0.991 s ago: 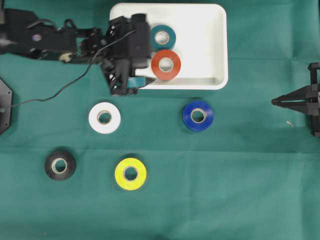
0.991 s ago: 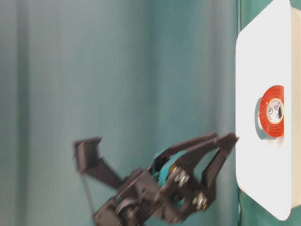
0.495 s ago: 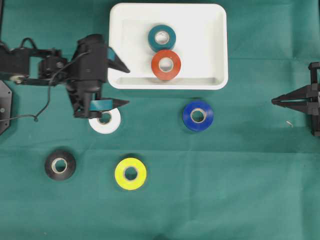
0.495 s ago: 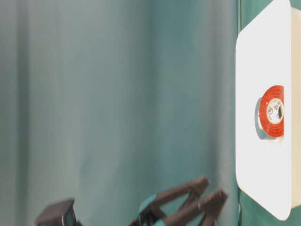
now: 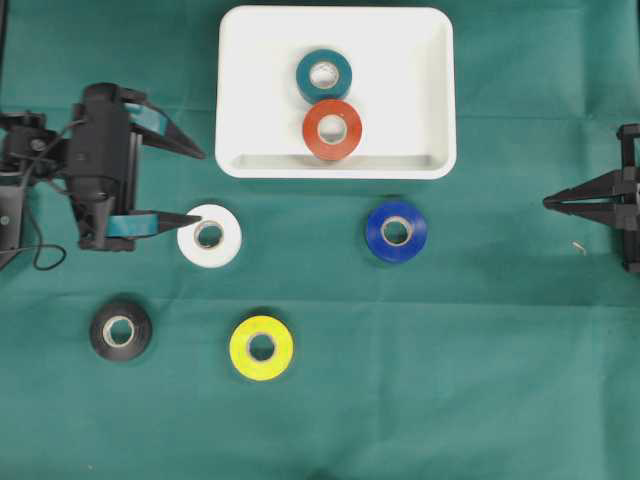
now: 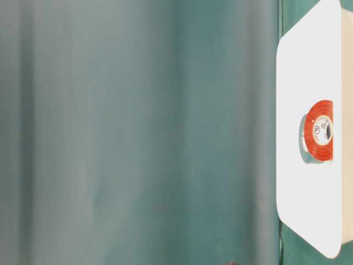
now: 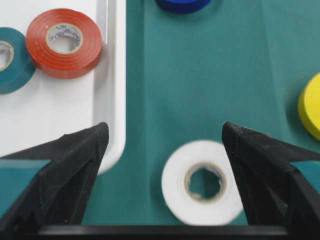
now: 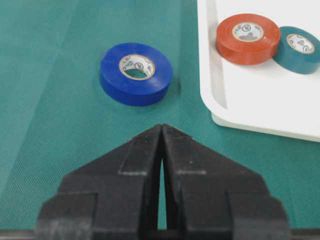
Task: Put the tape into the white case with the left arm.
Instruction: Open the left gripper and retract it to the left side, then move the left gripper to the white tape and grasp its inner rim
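The white case (image 5: 440, 100) lies at the back of the table with a teal tape (image 5: 324, 75) and a red tape (image 5: 332, 130) flat inside it. My left gripper (image 5: 202, 186) hovers left of the case's front left corner, open and holding nothing. Its lower fingertip is just over the left rim of the white tape (image 5: 209, 236). In the left wrist view the white tape (image 7: 202, 182) lies on the cloth between the wide jaws of the left gripper (image 7: 165, 131), nearer the right finger, with the case (image 7: 50, 115) at the left. My right gripper (image 5: 548, 203) rests shut at the right edge.
On the green cloth lie a blue tape (image 5: 396, 231) in front of the case, a yellow tape (image 5: 261, 347) and a black tape (image 5: 120, 330) nearer the front. The table-level view shows only the case (image 6: 303, 66), the red tape (image 6: 320, 131) and part of the teal tape.
The left arm has drawn back leftward from the case's front edge to beside the white tape, jaws open throughout, and has left the table-level view. The right arm has not moved.
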Tool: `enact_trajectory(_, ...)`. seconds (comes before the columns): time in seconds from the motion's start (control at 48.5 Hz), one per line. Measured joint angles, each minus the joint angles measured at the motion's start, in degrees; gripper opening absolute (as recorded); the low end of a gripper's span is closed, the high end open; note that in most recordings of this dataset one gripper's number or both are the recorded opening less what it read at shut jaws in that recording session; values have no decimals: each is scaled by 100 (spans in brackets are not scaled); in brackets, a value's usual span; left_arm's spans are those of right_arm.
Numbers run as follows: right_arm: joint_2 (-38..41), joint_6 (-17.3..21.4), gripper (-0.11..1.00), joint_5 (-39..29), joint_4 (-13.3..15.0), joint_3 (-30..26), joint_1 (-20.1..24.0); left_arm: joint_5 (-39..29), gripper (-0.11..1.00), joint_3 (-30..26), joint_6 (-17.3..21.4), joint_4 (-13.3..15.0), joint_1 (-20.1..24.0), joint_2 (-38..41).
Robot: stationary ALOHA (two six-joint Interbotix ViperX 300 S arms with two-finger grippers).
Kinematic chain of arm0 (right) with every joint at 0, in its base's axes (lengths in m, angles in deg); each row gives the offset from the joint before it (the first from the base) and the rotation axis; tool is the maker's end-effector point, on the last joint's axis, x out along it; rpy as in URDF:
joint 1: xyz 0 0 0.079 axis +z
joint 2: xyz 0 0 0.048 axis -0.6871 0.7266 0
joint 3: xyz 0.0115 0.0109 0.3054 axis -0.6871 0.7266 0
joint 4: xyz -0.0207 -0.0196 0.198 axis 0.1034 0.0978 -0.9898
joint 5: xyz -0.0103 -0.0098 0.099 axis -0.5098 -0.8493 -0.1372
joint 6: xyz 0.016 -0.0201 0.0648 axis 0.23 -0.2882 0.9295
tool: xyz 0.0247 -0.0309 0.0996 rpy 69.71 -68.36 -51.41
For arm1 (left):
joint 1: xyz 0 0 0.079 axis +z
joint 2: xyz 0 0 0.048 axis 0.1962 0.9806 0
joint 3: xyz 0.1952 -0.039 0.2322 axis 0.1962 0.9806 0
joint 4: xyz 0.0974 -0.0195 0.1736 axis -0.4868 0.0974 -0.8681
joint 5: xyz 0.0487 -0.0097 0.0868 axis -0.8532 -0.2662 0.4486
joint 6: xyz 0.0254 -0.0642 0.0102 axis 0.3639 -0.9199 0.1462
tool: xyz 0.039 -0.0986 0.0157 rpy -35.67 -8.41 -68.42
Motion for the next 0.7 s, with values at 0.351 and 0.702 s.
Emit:
enact_trajectory(0.351,-9,0,-9,9,0,0,-9,35,97,712,-44,0,0,-993)
enact_trajectory(0.702,0,0,-9,0,-9,0,-18,70,97,1134,-114,0,0,-1705)
